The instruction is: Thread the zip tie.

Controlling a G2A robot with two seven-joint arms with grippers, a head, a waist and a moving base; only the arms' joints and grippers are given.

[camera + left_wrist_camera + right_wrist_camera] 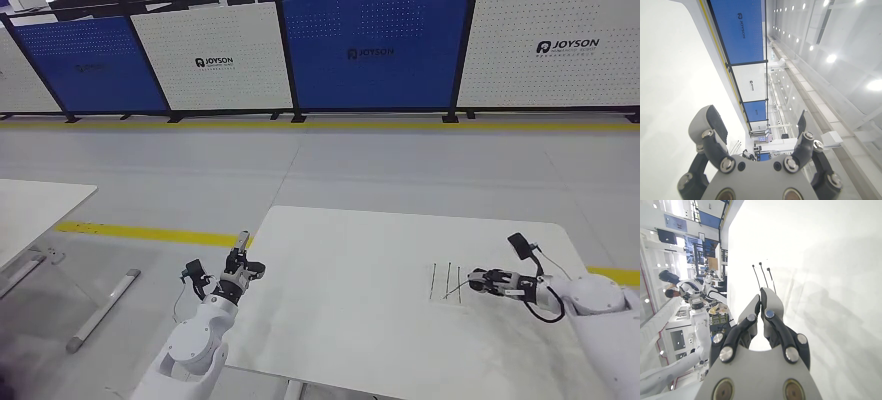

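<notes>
Okay, right claw (760,295) first: its fingers (772,300) are pressed together with no gap at the tips. It sits low over the white surface (340,300), near the right end. Three black zip ties (763,273) lie flat on the surface just ahead of this claw. They are side by side, roughly parallel, with their square heads at the end far from the tips. The tail of the outermost tie runs straight into the seam between the fingertips. I cannot tell if it is actually pinched or just passes under. The tails of the other two ties go behind the finger beside it. From the top view most of the ties lie a little way in front of the right claw's tips, and only a slanting one reaches them.

Left claw (761,123): wide open, and I see nothing between its ribbed pads (715,121). It is at the left edge of the surface and raised off it. The ties are well apart from it, far ahead across the surface, showing as thin dark lines next to the other arm's claw.

Beyond the surface I see a yellow floor line (150,234) and a row of blue and white pegboard panels (375,50). A second white table (30,215) sits off to the left claw's side.
</notes>
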